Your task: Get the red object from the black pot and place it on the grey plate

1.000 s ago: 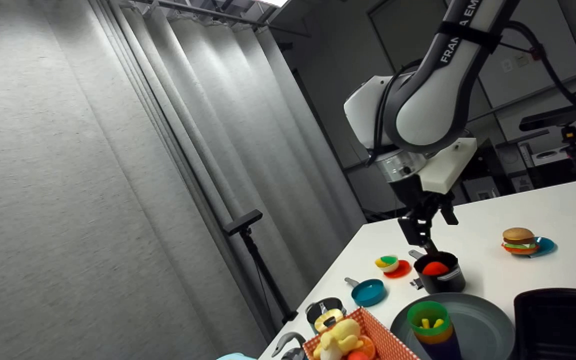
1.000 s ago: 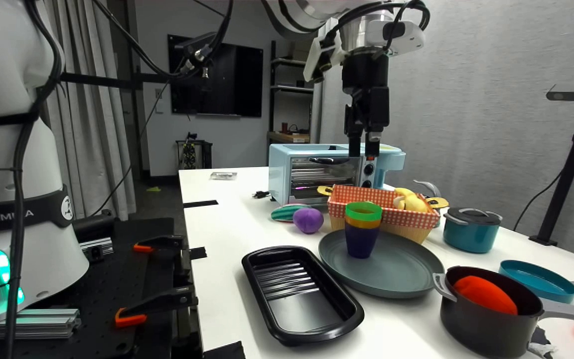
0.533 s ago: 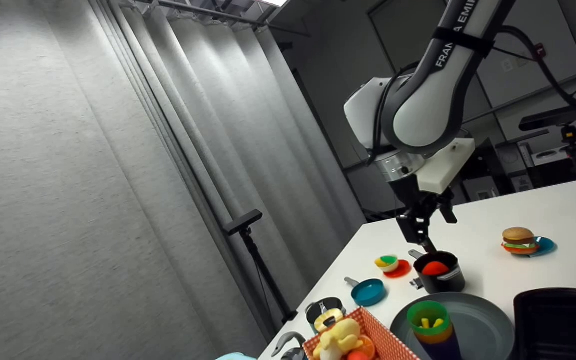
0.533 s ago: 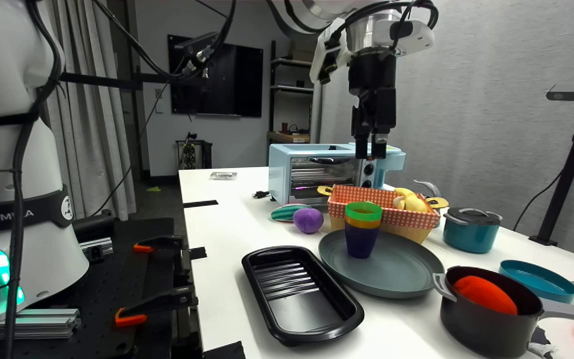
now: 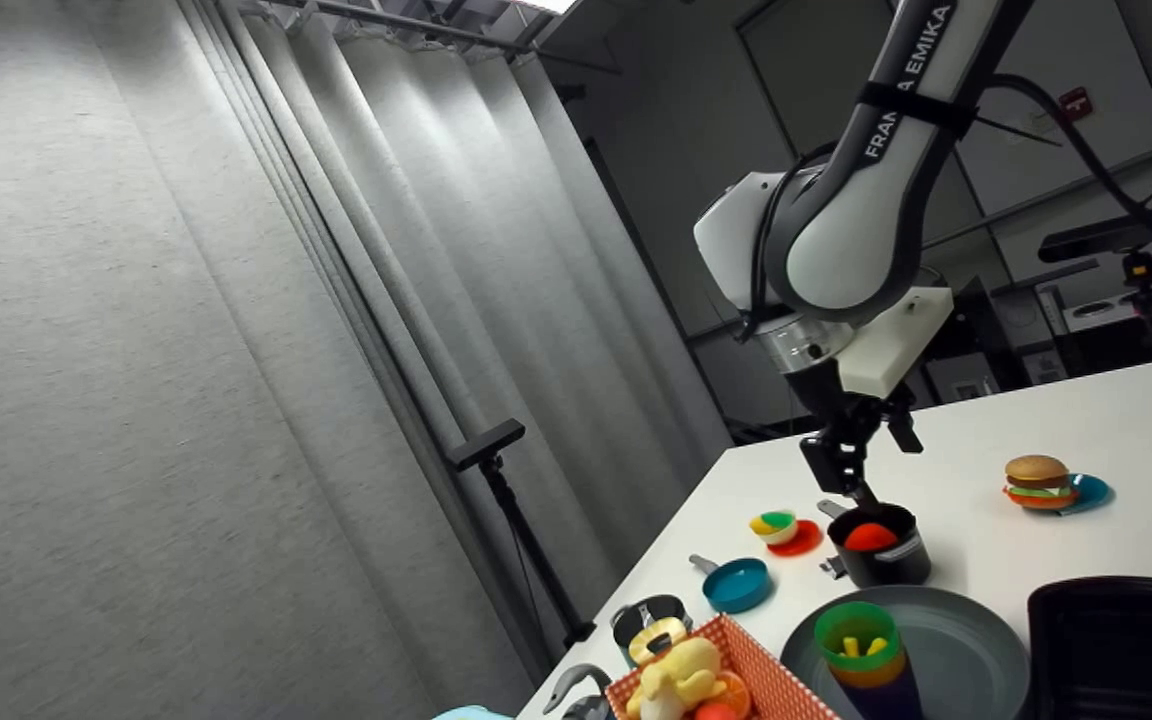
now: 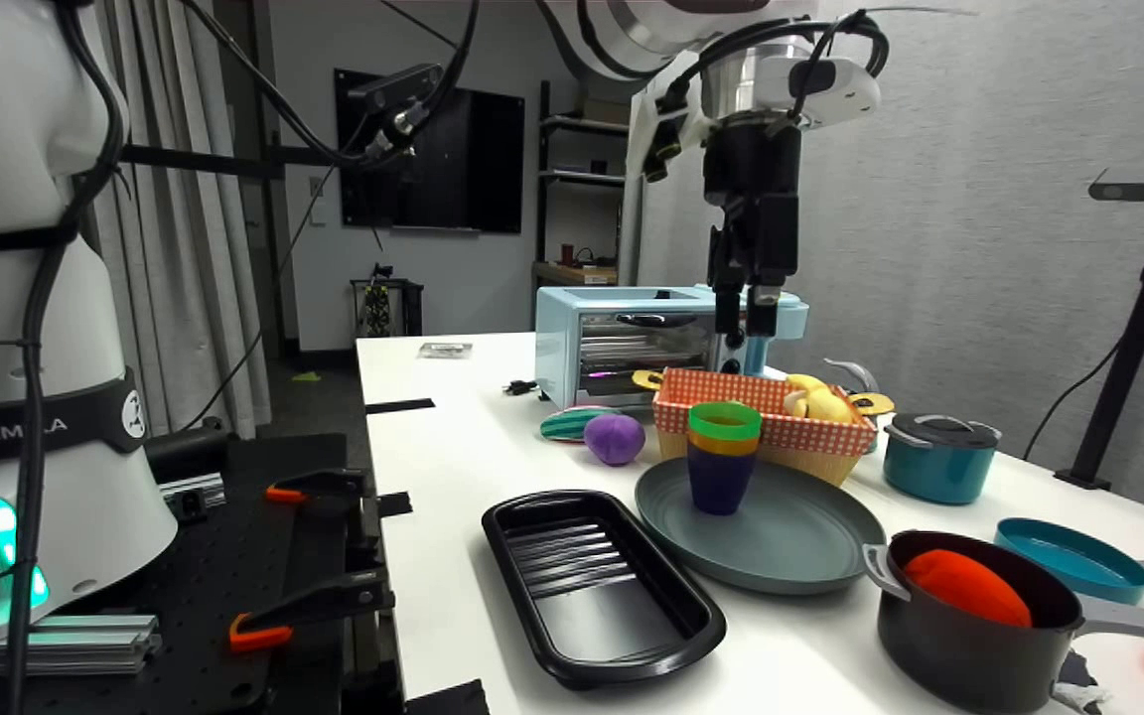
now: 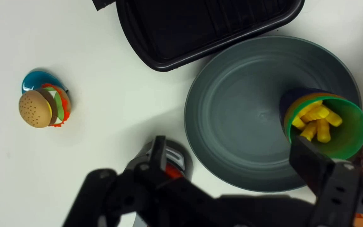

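Above the white bench (image 7: pixel 99 69), held the pincer (image 7: pixel 232 149) spread wide. Saw the red rounded toy (image 6: pixel 969 588) lying inside the black saucepan (image 6: pixel 959 650). By the wrist view, found the saucepan near the grey plate (image 7: pixel 241 126), toward its eight o'clock; found nested cups (image 7: pixel 350 126) on the plate toward three o'clock, and a toy hamburger (image 7: pixel 44 107) well apart at nine.

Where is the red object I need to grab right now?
In an exterior view, the red object sits inside the black saucepan at lower right, just right of the dark grey plate, with the teal frying pan behind it.
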### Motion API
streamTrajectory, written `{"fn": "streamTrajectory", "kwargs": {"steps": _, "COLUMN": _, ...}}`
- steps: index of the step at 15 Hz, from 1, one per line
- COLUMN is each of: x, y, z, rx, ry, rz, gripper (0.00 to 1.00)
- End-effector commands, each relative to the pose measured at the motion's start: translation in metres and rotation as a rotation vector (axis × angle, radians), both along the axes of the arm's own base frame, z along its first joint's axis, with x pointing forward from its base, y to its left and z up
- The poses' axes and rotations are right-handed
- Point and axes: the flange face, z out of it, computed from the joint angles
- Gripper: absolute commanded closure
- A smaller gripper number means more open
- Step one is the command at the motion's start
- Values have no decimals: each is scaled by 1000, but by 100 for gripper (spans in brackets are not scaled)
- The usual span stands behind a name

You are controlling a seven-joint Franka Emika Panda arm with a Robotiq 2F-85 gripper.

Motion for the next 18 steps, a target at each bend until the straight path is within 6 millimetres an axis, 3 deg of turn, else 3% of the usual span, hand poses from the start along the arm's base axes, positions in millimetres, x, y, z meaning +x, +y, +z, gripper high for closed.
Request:
{"fn": "streamTrajectory", "kwargs": {"steps": 1, "x": 18, "y": -25, "z": -3, "rx": -23, "ry": -17, "rz": -52, "gripper": 0}}
{"fn": "streamTrajectory", "kwargs": {"steps": 9, "x": 48, "y": -80, "z": -12, "rx": -40, "ry": -49, "rz": -202, "gripper": 0}}
{"fn": "streamTrajectory", "kwargs": {"steps": 18, "x": 86, "y": -121, "z": -50, "rx": -69, "ry": -57, "rz": -292, "gripper": 0}}
